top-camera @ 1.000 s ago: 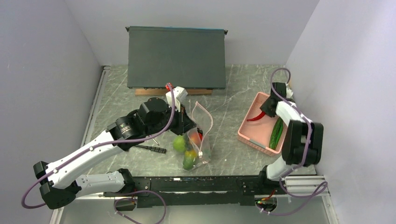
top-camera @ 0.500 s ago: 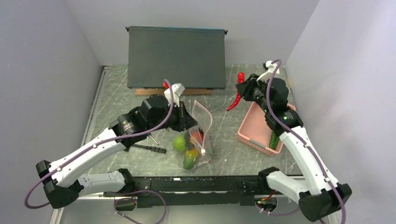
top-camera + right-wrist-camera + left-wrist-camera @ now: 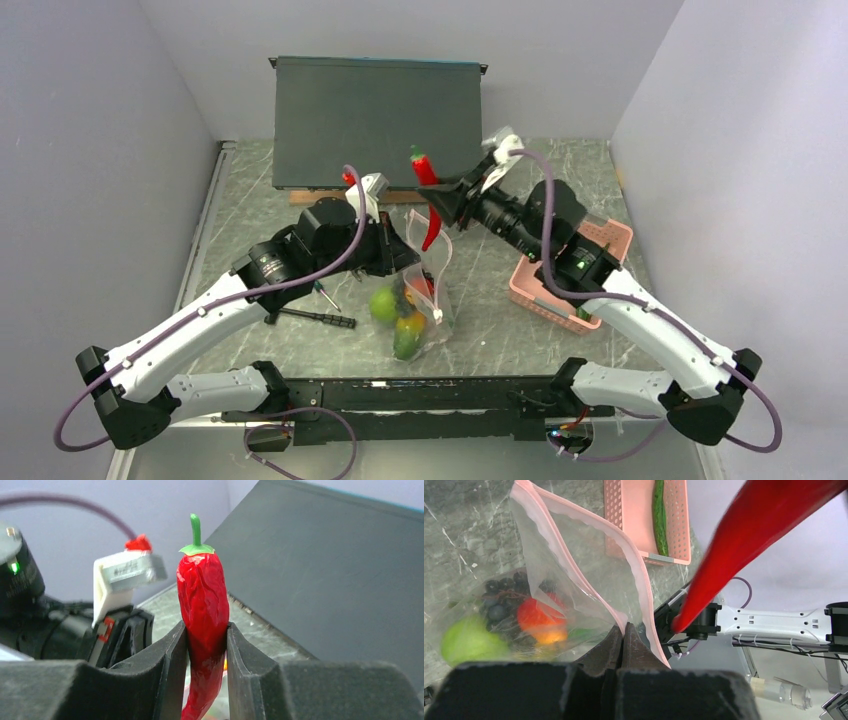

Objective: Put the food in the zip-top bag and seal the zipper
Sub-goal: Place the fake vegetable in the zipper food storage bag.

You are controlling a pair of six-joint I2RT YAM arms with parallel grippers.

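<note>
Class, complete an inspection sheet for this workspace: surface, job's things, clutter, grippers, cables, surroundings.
Surface: marbled grey table.
Job's things: zip-top bag mouth open, green fruit and orange piece inside; red chili held near the mouth; cucumber lying in pink basket.
Clutter: black-handled tool beside the bag; dark panel at the back.
Grippers: left gripper shut on the bag's edge; right gripper shut on the chili.
Cables: purple cable along each arm.
Surroundings: plain pale walls on three sides.

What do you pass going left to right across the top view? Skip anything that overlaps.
tool → green fruit → chili → basket
</note>
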